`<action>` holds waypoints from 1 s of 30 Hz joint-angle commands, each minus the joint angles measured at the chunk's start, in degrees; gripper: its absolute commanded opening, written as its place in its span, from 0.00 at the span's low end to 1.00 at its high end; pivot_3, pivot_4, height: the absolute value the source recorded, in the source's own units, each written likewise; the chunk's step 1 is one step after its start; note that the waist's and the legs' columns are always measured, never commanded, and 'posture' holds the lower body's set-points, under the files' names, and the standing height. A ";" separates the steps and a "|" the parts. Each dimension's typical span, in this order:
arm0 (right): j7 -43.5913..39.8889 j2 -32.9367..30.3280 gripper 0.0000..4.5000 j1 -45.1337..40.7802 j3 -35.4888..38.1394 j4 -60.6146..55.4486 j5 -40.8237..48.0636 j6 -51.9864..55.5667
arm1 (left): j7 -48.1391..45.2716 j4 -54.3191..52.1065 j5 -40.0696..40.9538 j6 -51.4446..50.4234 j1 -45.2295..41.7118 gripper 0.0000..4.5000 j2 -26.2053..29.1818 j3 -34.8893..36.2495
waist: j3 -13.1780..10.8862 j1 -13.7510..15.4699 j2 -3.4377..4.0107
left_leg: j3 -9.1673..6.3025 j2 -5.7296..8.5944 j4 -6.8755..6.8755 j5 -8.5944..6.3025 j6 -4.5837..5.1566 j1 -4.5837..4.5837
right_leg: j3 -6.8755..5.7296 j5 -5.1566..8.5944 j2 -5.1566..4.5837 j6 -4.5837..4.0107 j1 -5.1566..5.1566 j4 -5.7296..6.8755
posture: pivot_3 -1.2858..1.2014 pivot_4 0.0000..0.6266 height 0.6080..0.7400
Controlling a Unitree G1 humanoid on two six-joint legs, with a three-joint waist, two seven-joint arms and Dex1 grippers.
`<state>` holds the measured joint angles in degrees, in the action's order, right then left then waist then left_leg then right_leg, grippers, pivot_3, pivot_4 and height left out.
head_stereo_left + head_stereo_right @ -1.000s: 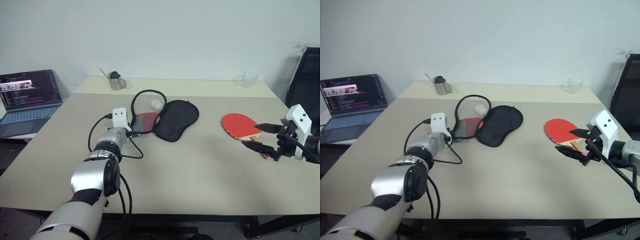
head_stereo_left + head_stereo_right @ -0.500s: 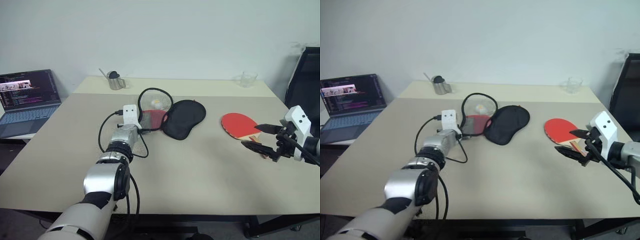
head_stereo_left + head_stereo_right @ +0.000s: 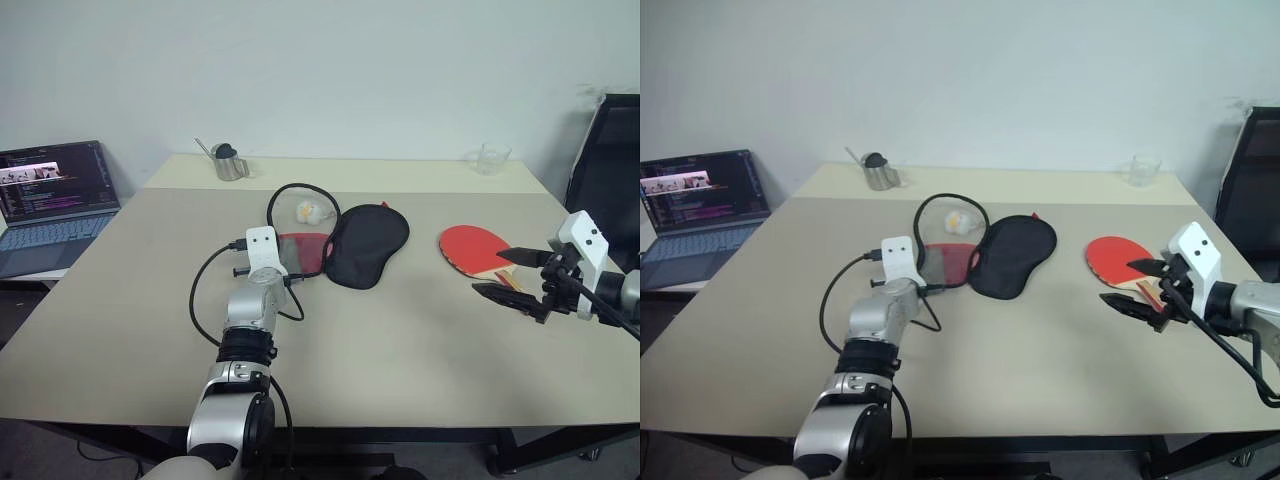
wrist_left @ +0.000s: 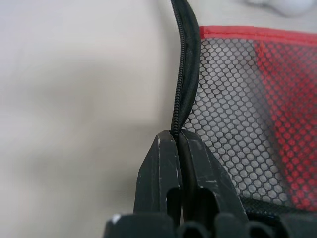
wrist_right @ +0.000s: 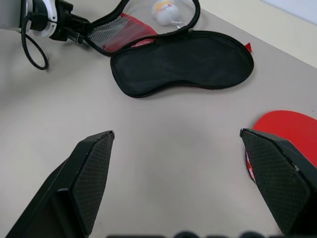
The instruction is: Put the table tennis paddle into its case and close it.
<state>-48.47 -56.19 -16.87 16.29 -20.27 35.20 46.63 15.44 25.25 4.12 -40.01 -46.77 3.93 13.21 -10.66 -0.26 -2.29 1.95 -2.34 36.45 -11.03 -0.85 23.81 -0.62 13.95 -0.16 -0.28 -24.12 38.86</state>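
The case (image 3: 368, 243) lies open mid-table, its black flap to the right and its red lining with the mesh pocket (image 4: 237, 114) to the left. Its zipper rim (image 3: 300, 187) arcs up in a loop. My left gripper (image 4: 177, 136) is shut on that rim at the mesh side; it is also seen at the case's left end (image 3: 287, 268). The table tennis paddle (image 3: 474, 247) lies flat to the right of the case, red face up. My right gripper (image 3: 505, 273) hovers open by its handle, with nothing between the fingers (image 5: 91, 168).
A small white-yellow ball (image 3: 308, 211) rests inside the zipper loop. A laptop (image 3: 55, 190) stands at the far left, a metal cup (image 3: 231, 161) and a glass (image 3: 487, 157) at the table's back, and a black chair (image 3: 610, 150) at the right.
My left gripper, still shut on the rim, has moved right and slightly toward me, dragging the case a little toward the paddle. The right gripper has stayed put.
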 commanded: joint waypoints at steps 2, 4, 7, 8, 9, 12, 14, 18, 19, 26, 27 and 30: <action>-0.46 0.38 1.00 -1.99 -0.64 -0.35 0.28 -1.29 | 3.43 -3.19 -1.28 -0.27 -1.12 0.01 -1.87 -0.94 | 0.00 0.11 0.00 | -0.01 0.00 0.00 0.00 0.00 0.02 | 0.00 -0.01 -0.02 0.02 0.01 -0.03 | 0.52 0.24 1.00; -0.61 0.46 1.00 -2.30 -1.08 -0.28 0.24 -1.31 | 4.37 -2.48 -1.45 0.57 -1.85 0.01 -2.84 -1.07 | -0.01 0.17 -0.02 | -0.02 0.07 0.02 0.00 0.00 0.05 | -0.01 -0.02 -0.02 0.04 0.01 -0.06 | 0.52 0.24 1.00; -0.71 0.48 1.00 -2.80 -1.63 -0.03 0.11 -1.42 | 5.51 -0.55 -1.55 1.69 -3.19 0.01 -4.46 -1.23 | -0.02 0.19 -0.03 | -0.05 0.29 0.02 0.00 0.01 0.08 | -0.01 -0.03 -0.05 0.05 0.01 -0.09 | 0.52 0.24 1.00; -0.79 0.47 1.00 -2.96 -1.66 0.02 0.13 -1.40 | 6.07 0.05 -1.60 1.91 -3.50 0.01 -5.04 -1.18 | -0.02 0.19 -0.04 | -0.08 0.32 0.02 0.00 0.01 0.08 | -0.02 -0.03 -0.06 0.06 0.01 -0.09 | 0.52 0.24 1.00; -0.83 0.48 1.00 -3.18 -1.78 0.04 0.13 -1.35 | 6.73 0.58 -1.65 2.32 -3.72 0.01 -5.58 -1.06 | -0.02 0.19 -0.04 | -0.09 0.35 0.02 0.00 0.01 0.09 | -0.03 -0.03 -0.08 0.06 0.01 -0.09 | 0.52 0.24 1.00; -1.29 0.28 1.00 -3.21 -1.88 -0.12 0.20 -1.38 | 10.91 1.04 -2.88 2.29 -4.24 0.01 -8.05 -1.32 | -0.03 0.19 -0.06 | -0.10 0.42 0.02 -0.01 0.02 0.10 | -0.01 -0.04 -0.14 0.10 0.03 -0.14 | 0.52 0.24 1.00; -1.40 0.28 1.00 -3.18 -1.93 -0.14 0.14 -1.40 | 11.20 0.04 -3.28 1.86 -4.07 0.01 -9.02 -2.25 | -0.08 0.19 -0.13 | -0.10 0.46 0.02 -0.01 0.02 0.12 | 0.00 -0.04 -0.17 0.12 0.03 -0.16 | 0.52 0.24 1.00; -1.52 0.41 1.00 -3.03 -2.00 -0.37 0.14 -1.37 | 12.02 -2.61 -3.36 -0.44 -3.04 0.01 -9.96 -2.59 | -0.09 0.16 -0.16 | -0.11 0.47 0.02 -0.01 0.02 0.13 | -0.02 -0.05 -0.17 0.13 0.02 -0.17 | 0.52 0.24 1.00; -1.51 0.50 1.00 -2.94 -2.04 -0.37 0.12 -1.40 | 12.34 -2.96 -3.40 -0.77 -2.85 0.01 -10.11 -2.61 | -0.09 0.16 -0.16 | -0.12 0.47 0.02 -0.01 0.02 0.13 | -0.02 -0.05 -0.17 0.13 0.02 -0.17 | 0.52 0.24 1.00; -1.35 0.99 1.00 -2.81 -2.55 -0.58 -0.03 -1.40 | 15.15 -5.11 -4.18 -3.26 -2.57 0.01 -11.84 -3.04 | -0.10 0.16 -0.18 | -0.13 0.48 0.02 -0.01 0.02 0.13 | -0.02 -0.05 -0.18 0.13 0.02 -0.18 | 0.52 0.24 1.00; -1.34 1.08 1.00 -2.89 -2.70 -0.59 -0.04 -1.40 | 15.35 -4.93 -4.06 -3.82 -2.76 0.01 -12.05 -2.81 | -0.10 0.16 -0.18 | -0.13 0.49 0.02 -0.01 0.02 0.13 | -0.03 -0.05 -0.18 0.14 0.02 -0.19 | 0.52 0.24 1.00; -1.30 1.28 1.00 -3.00 -2.98 -0.67 -0.02 -1.42 | 15.14 -4.42 -3.49 -3.85 -3.01 0.01 -12.42 -2.50 | -0.11 0.16 -0.19 | -0.13 0.49 0.02 -0.01 0.02 0.13 | -0.02 -0.05 -0.18 0.14 0.02 -0.19 | 0.52 0.24 1.00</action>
<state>-49.84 -54.97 -19.10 12.32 -19.90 35.03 46.25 30.40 22.65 0.64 -44.11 -49.02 -6.23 11.42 -10.76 -0.10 -2.48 1.82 -1.85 36.47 -11.03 -0.83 23.95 -0.64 13.90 -0.34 -0.14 -24.10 38.66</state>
